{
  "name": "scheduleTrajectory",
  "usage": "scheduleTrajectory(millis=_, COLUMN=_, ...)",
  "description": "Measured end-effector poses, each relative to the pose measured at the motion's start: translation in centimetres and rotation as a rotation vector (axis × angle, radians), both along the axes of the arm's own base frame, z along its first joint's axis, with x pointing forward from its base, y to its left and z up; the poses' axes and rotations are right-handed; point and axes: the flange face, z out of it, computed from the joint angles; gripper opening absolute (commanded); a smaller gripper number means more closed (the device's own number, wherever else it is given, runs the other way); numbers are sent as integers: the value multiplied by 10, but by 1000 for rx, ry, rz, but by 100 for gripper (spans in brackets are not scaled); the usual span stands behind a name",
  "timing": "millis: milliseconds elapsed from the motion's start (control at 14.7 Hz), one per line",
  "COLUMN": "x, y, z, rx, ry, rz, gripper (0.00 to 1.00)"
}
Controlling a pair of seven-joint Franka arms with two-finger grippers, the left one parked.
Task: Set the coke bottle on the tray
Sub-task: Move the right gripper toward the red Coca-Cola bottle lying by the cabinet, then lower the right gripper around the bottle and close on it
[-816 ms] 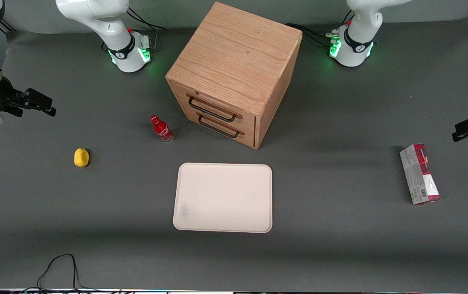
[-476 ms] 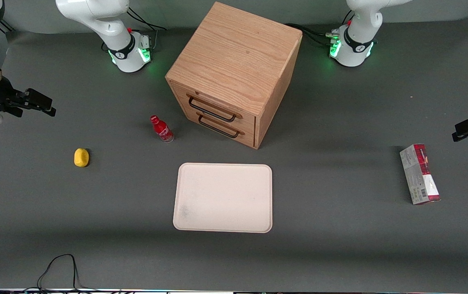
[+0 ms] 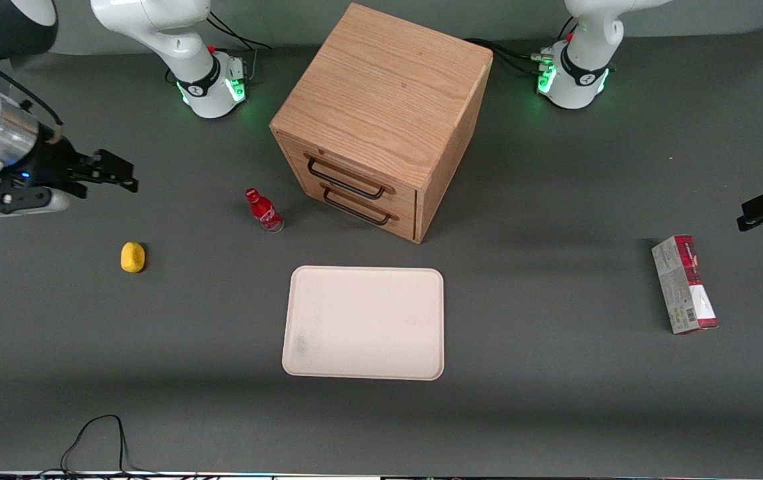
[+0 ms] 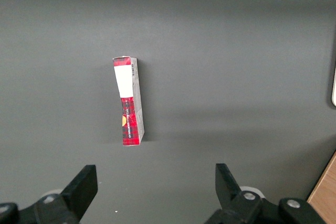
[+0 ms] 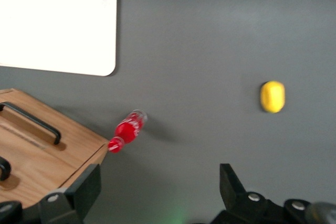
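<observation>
The coke bottle point(image 3: 264, 211), small and red with a red cap and clear base, stands on the dark table beside the wooden drawer cabinet point(image 3: 381, 120); it also shows in the right wrist view point(image 5: 127, 130). The cream-white tray point(image 3: 364, 323) lies flat nearer the front camera than the cabinet, and shows in the right wrist view point(image 5: 58, 24). My right gripper point(image 3: 120, 176) hovers open and empty above the table toward the working arm's end, well apart from the bottle. Its fingers point(image 5: 88, 188) stand wide apart with bare table between them.
A yellow lemon-like object point(image 3: 132, 257) lies on the table near the working arm's end, also in the right wrist view point(image 5: 272, 96). A red-and-grey carton point(image 3: 684, 285) lies toward the parked arm's end. A black cable point(image 3: 94, 437) loops at the front edge.
My right gripper has moved toward the bottle and the table's middle. The bottle, tray and other things have not moved.
</observation>
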Motion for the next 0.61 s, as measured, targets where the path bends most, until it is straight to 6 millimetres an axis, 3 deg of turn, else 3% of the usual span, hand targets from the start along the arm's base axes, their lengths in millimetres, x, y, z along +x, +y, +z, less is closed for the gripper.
scheduleTrajectory(millis=204, x=-7, y=61, z=-38, rx=-24, ry=-17, rz=-45, gripper=100)
scheduleTrajectory(millis=340, x=-20, y=99, z=-74, rx=-52, ry=-30, rz=-34, gripper=100)
scheduleTrajectory(millis=476, x=-35, y=111, z=-116, rx=-60, ry=-48, rz=-21, gripper=100)
scheduleTrajectory(millis=612, x=-52, y=105, z=-155, rx=-65, ry=-59, rz=-24, gripper=100)
